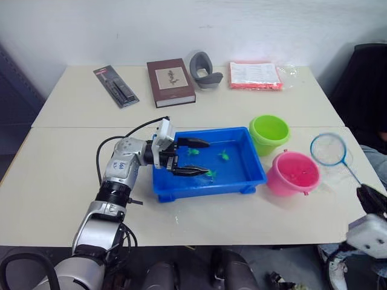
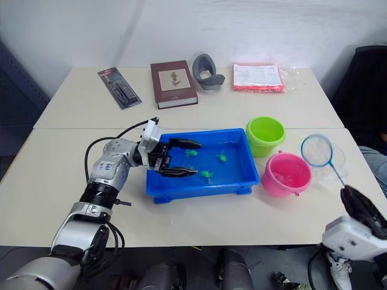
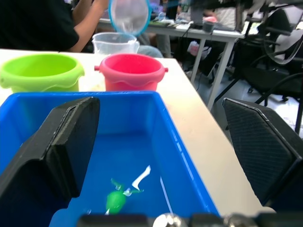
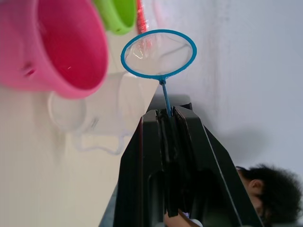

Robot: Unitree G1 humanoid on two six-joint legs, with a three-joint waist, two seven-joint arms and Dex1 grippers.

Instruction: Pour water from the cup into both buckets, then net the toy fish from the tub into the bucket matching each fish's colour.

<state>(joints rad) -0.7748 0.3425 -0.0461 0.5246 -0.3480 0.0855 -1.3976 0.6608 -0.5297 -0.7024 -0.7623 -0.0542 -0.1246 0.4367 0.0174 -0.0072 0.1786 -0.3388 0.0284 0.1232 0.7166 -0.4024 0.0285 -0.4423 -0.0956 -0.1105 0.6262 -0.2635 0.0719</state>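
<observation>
Right gripper [image 4: 169, 113] pinches the blue-rimmed mesh net [image 1: 329, 148] by its handle, held above the clear plastic cup [image 4: 87, 113] just beyond the bright pink bucket [image 1: 293, 173]. Left gripper [image 1: 192, 158] spreads wide above the left part of the shallow blue tub [image 1: 199, 190], where the tiny green toy fish [image 1: 223, 155] float. Best to brace that tub steady and bring the net in low and flat beneath one fish.

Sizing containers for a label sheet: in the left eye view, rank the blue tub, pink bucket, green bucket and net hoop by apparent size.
1. tub
2. pink bucket and green bucket, alike
3. net hoop
</observation>
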